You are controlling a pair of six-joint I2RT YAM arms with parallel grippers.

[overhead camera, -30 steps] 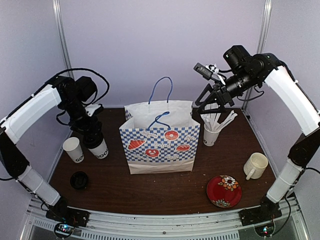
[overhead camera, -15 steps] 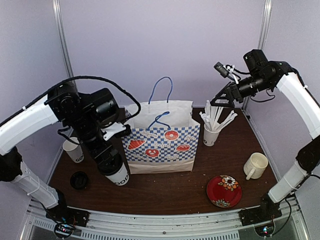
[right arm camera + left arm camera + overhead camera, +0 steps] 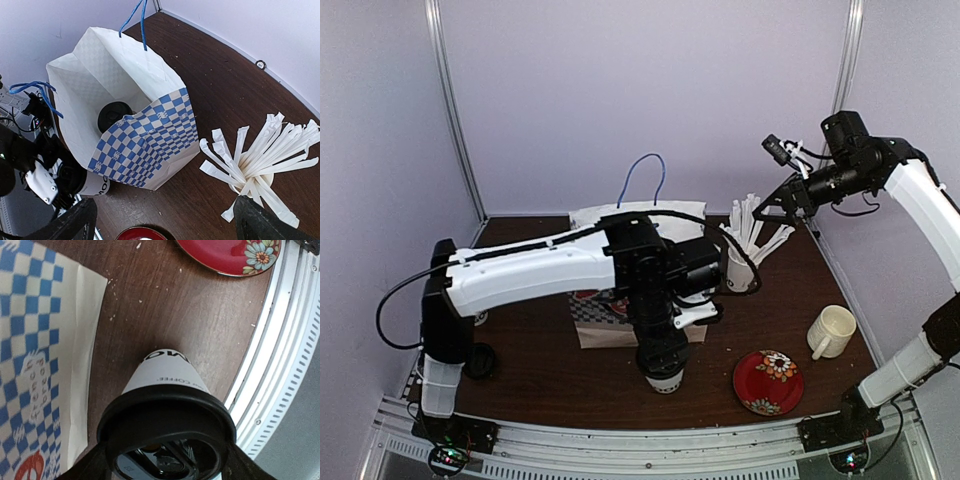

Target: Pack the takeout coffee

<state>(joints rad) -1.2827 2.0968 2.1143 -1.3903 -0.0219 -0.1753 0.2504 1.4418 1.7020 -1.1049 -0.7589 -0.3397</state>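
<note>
My left gripper [image 3: 660, 352] is shut on a white takeout coffee cup [image 3: 664, 379] with a black lid and black lettering. It holds the cup upright above the table, in front of the blue-checked paper bag [image 3: 638, 214]. In the left wrist view the lid [image 3: 167, 412] fills the bottom, with a finger on each side. The right wrist view shows the held cup [image 3: 97, 185] by the bag's [image 3: 145, 140] front corner. A second black-lidded cup [image 3: 115, 116] stands inside the open bag. My right gripper [image 3: 786, 200] is open and empty, high above the stirrer cup.
A cup of white stirrer sticks [image 3: 745, 262] stands right of the bag and also shows in the right wrist view [image 3: 260, 160]. A cream mug [image 3: 832, 331] and a red flowered plate [image 3: 768, 381] lie at the front right. A loose black lid [image 3: 478, 360] lies at the front left.
My left arm has lifted the lidded cup from the table's left side and swung it right, across the bag's front. My right arm has drawn back to the right.
</note>
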